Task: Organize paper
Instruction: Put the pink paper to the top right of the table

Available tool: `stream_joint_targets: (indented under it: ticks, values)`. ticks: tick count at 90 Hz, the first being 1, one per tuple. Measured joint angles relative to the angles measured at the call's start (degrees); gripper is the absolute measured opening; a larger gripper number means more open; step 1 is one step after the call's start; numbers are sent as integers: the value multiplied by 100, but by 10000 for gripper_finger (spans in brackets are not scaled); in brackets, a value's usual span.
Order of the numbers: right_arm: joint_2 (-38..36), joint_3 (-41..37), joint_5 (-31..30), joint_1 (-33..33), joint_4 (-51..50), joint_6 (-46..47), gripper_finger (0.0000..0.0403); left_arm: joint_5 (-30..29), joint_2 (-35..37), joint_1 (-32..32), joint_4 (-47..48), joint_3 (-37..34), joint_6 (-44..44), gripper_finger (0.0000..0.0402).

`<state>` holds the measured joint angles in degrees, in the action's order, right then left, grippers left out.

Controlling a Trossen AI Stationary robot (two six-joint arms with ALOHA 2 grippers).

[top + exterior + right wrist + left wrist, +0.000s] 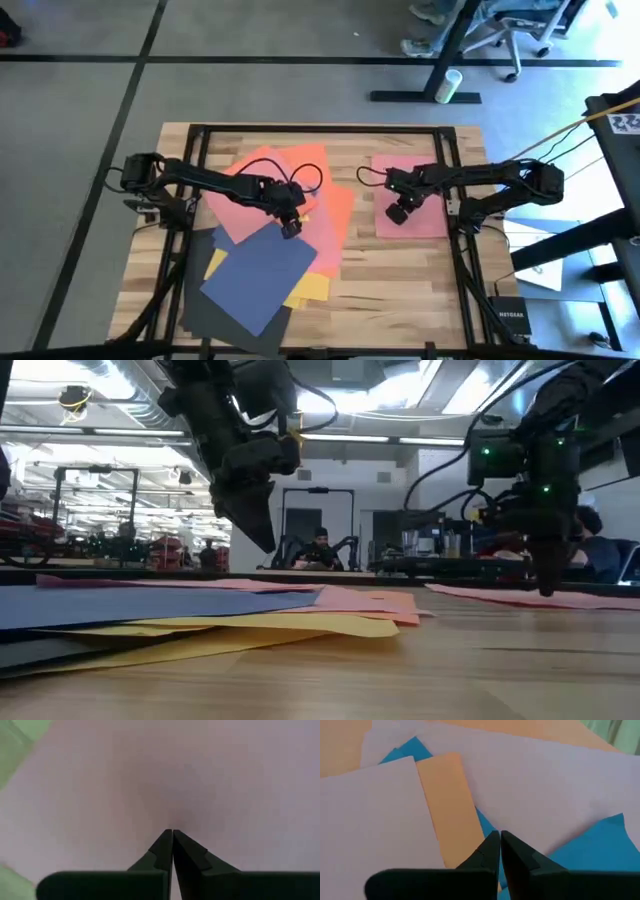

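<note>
Pink sheet (pixel 412 195) squared w/ table, long axis front-back (right hand (pixel 398 214) atop).

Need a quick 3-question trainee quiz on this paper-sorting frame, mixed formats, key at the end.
1. True or false: the right gripper is over the separate pink sheet lying apart from the pile.
2. Which sheet lies on top at the pile's near end? A) navy blue sheet B) yellow sheet C) dark grey sheet
3. Fill in: the left gripper is above the ____ of overlapping sheets, fingers together.

Key: 1 true; 2 A; 3 pile. Both grippers' fingers show closed in their wrist views, with no paper seen pinched between them.
</note>
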<state>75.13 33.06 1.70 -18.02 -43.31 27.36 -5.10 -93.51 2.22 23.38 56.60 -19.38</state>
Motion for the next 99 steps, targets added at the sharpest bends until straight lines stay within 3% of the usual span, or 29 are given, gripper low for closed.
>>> stream_joint_targets:
  ticks: [34,74,99]
  values:
    - [0,-185,-392,0,35,115,0,-2,0,0,-4,0,1,0]
    - [22,-216,-1410,-4,169,238,0,-2,0,0,-7,0,2,0]
    - [22,-216,-1551,-163,463,236,0,-2,0,0,-4,0,2,0]
